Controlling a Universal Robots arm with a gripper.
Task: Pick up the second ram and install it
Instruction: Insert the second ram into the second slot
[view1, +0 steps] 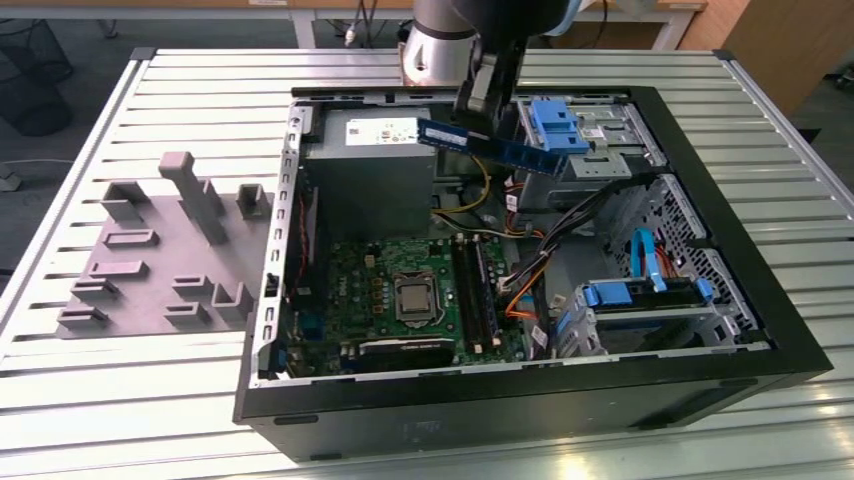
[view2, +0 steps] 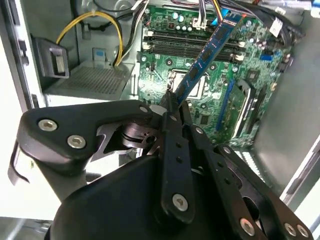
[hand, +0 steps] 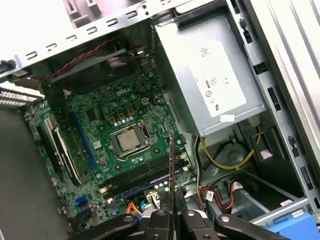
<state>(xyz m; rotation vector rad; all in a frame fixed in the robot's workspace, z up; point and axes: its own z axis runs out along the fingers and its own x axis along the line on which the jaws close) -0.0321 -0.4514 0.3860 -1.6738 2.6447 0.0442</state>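
The second ram (view1: 527, 156) is a narrow blue stick with a pale label, and my gripper (view1: 483, 132) is shut on it. It hangs tilted in the air above the open computer case (view1: 534, 400), over the area between the power supply and the drive bays. In the second wrist view the ram (view2: 207, 55) juts from my gripper (view2: 172, 105) over the green motherboard (view2: 260, 75) towards its long black slots (view2: 195, 40). In the first wrist view the ram (hand: 171, 160) appears edge-on above the slots (hand: 140, 175), where a bluish stick seems to be seated.
Grey fixture blocks (view1: 160, 250) stand on the slatted table at the exterior view's left. Inside the case are the grey power supply (view1: 367, 160), the processor socket (view1: 416, 297), orange and yellow cables (view1: 521, 290) and blue drive brackets (view1: 641, 295).
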